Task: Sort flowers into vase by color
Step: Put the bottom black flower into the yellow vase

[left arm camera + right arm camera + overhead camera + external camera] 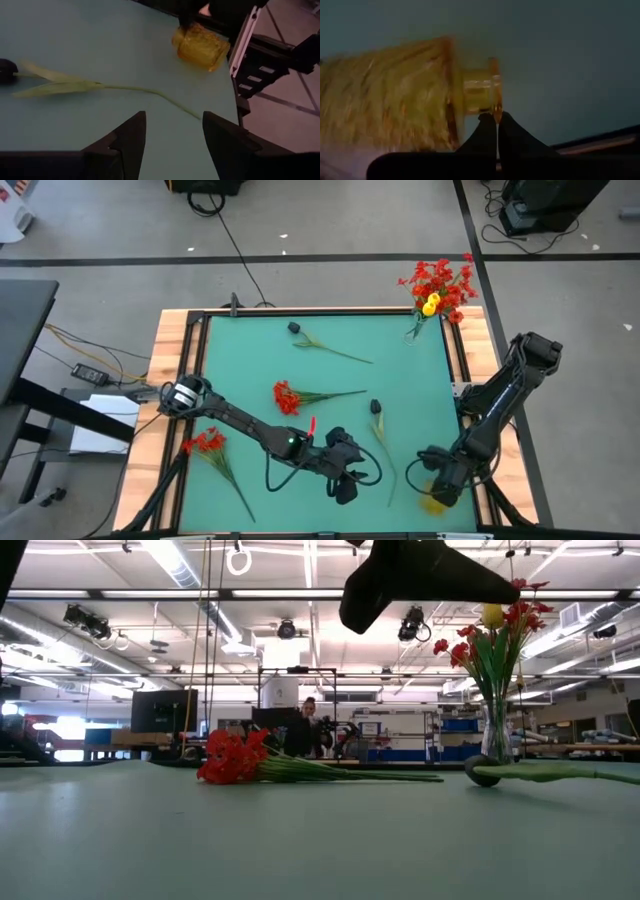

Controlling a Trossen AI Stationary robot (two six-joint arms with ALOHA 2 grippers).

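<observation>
An amber glass vase (432,502) lies on its side at the table's near right; it also shows in the left wrist view (200,46). My right gripper (440,480) is shut at its narrow end. My left gripper (345,485) is open and empty, well above the near middle. Its fingers are to the left of a dark-headed flower's stem (170,100). A clear vase (415,328) at the far right holds red flowers and two yellow ones. Two red flowers (287,396) (205,442) and two dark-headed ones (375,408) (295,328) lie flat on the table. My right gripper (496,120) is shut at the flared rim (494,95) of the amber vase's narrow end, and the rim's edge runs into the slit between the two fingertips. The vase lies on its side on the table.
The green mat is framed by a black rail and wooden boards (165,380). The red flower at the near left lies over the mat's left edge. The stem of the near dark-headed flower (388,470) runs between the two grippers. Cables and a box lie on the floor left of the table.
</observation>
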